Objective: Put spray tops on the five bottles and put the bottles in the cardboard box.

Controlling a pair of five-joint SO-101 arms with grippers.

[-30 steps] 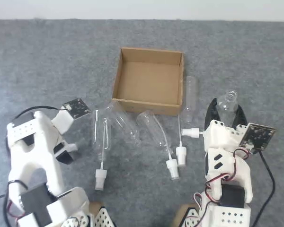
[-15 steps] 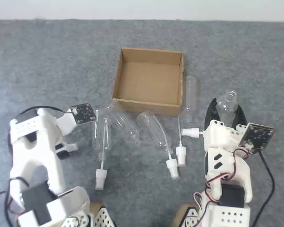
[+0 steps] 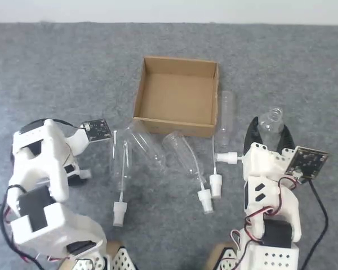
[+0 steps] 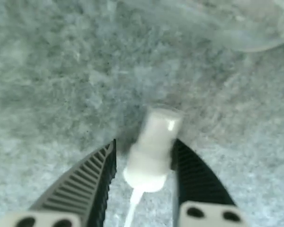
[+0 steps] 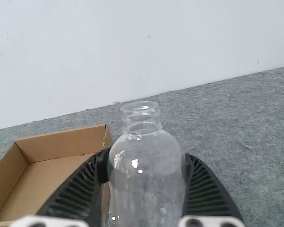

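Our left gripper (image 4: 144, 156) has its jaws a little apart, straddling a white spray top (image 4: 154, 146) that lies on the grey carpet (image 3: 62, 73). Our right gripper (image 5: 144, 164) is clamped on an upright clear bottle (image 5: 143, 142) with a bare neck. We see the cardboard box (image 3: 177, 127) standing open. One lying bottle (image 3: 227, 115) is just beside its wall, and three more (image 3: 183, 153) lie near its front.

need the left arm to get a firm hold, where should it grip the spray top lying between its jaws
Grip the spray top across its round white body, beside the flared collar, coming straight down. It lies flat on the carpet, thin tube trailing toward the wrist, and the left gripper straddles it, jaws open.
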